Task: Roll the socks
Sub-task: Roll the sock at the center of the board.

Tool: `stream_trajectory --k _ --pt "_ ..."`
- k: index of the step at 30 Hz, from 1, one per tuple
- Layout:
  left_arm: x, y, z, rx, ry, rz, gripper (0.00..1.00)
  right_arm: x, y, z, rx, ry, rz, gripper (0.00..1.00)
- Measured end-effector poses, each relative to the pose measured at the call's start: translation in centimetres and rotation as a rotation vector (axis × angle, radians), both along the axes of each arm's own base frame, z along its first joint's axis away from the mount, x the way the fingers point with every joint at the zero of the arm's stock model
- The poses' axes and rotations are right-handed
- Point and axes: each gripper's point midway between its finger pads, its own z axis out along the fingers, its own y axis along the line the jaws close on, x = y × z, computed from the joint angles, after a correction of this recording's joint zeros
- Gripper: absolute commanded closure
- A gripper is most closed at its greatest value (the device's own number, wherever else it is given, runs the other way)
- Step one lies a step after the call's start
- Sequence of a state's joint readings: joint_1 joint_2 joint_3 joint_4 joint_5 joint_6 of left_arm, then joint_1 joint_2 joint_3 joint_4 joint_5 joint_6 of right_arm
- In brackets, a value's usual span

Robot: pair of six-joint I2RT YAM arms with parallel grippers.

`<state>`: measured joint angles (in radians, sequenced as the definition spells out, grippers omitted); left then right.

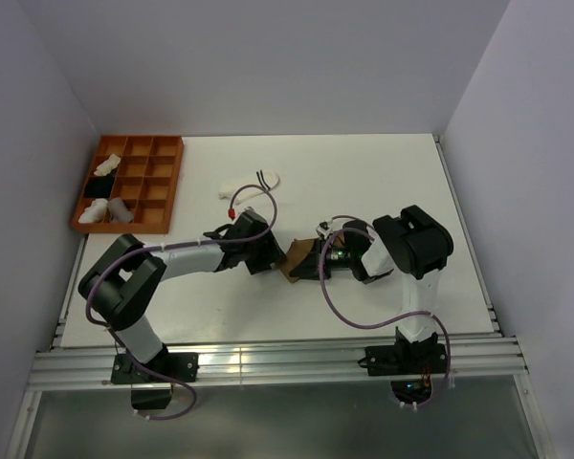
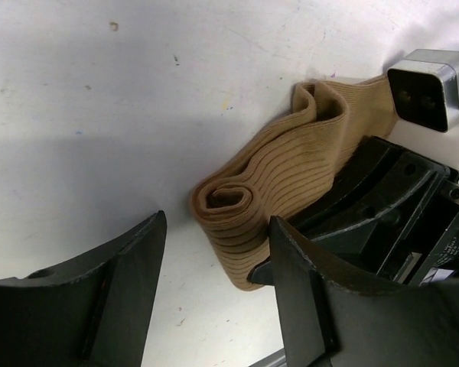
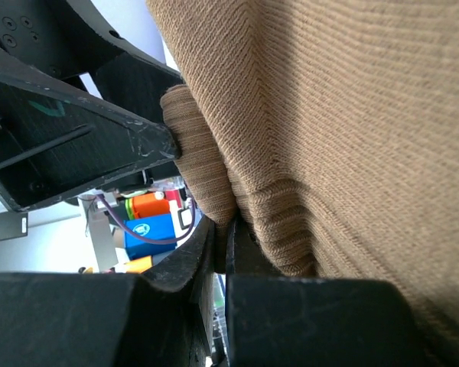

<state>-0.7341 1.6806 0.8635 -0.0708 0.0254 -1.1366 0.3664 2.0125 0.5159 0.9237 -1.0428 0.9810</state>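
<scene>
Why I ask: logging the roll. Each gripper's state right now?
Left gripper: open, jaws either side of the rolled end of the tan sock.
Right gripper: shut on the tan sock.

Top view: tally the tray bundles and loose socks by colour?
white bundles in the tray: 2
grey bundle: 1
black bundle: 1
tan sock: 1
white striped sock: 1
total: 6
red bit near the white striped sock: too small to tell, not counted.

Tan sock point(image 1: 293, 259) mostly hidden under right hand point(image 1: 313, 263); tray point(image 1: 121, 229) bundles point(image 1: 97, 210) too small to identify.
</scene>
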Motion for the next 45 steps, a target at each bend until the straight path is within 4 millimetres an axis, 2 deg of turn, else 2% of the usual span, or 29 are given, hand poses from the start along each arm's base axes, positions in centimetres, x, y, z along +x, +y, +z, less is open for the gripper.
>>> stream_trajectory --k 9,11,16,20,27,34,45 --pt "0.3 -0.7 -0.6 0.002 0.012 -0.004 0.62 0.0 0.0 -0.1 -0.006 0.012 0.003 0.99" --pt "0.3 -0.8 -0.7 0.006 0.017 -0.005 0.72 0.0 0.0 -0.1 -0.015 0.012 0.004 0.90" --pt "0.5 -1.2 -0.7 0.019 0.025 -0.013 0.86 0.2 -0.3 -0.3 -0.066 -0.013 0.007 0.66" --pt "0.5 -1.4 -0.7 0.030 0.034 -0.021 0.94 0.4 -0.9 0.4 -0.153 -0.084 -0.011 0.58" --pt "0.3 -0.9 -0.7 0.086 0.037 -0.034 0.97 1.4 -2.6 2.3 -0.457 -0.361 -0.109 0.54" --pt "0.1 -0.2 -0.7 0.138 0.043 -0.046 0.96 -0.5 -0.4 5.6 -0.620 -0.723 -0.089 0.49" --pt "-0.2 0.3 -0.7 0.172 0.053 -0.065 0.97 -1.7 1.7 4.2 -0.828 -0.936 0.010 0.49"
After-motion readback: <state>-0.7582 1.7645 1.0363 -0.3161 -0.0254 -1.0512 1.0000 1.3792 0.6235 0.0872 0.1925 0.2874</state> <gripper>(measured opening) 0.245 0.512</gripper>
